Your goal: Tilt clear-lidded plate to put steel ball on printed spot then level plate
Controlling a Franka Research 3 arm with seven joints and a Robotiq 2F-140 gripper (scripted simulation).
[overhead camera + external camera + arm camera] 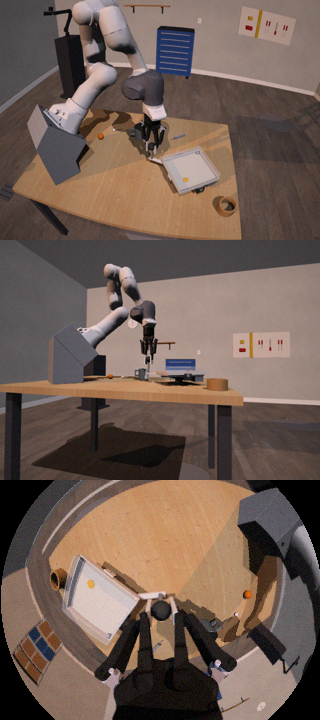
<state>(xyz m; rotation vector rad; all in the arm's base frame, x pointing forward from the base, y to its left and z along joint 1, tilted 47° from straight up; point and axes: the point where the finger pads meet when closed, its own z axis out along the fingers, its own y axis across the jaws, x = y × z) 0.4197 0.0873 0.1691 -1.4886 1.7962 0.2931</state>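
Observation:
The clear-lidded plate [190,169] stands on a small pivot base at the right of the table. The steel ball [198,152] lies in its far corner. The printed yellow spot [185,179] is near the front edge, well apart from the ball. A thin arm runs from the plate's left corner to an upright stick with a dark knob [150,146]. My gripper [151,147] points straight down and is shut on that knob. In the side view the plate [180,373] looks close to level, with the gripper [148,358] to its left. The wrist view shows the knob [160,611] between my fingers and the plate [100,600] to the left.
A grey mug [138,134] stands just behind my gripper. A small grey tool [177,136], an orange ball [100,136] and a small white ball [113,129] lie farther back. A tape roll [226,206] sits at the front right corner. The grey robot base [55,149] fills the left.

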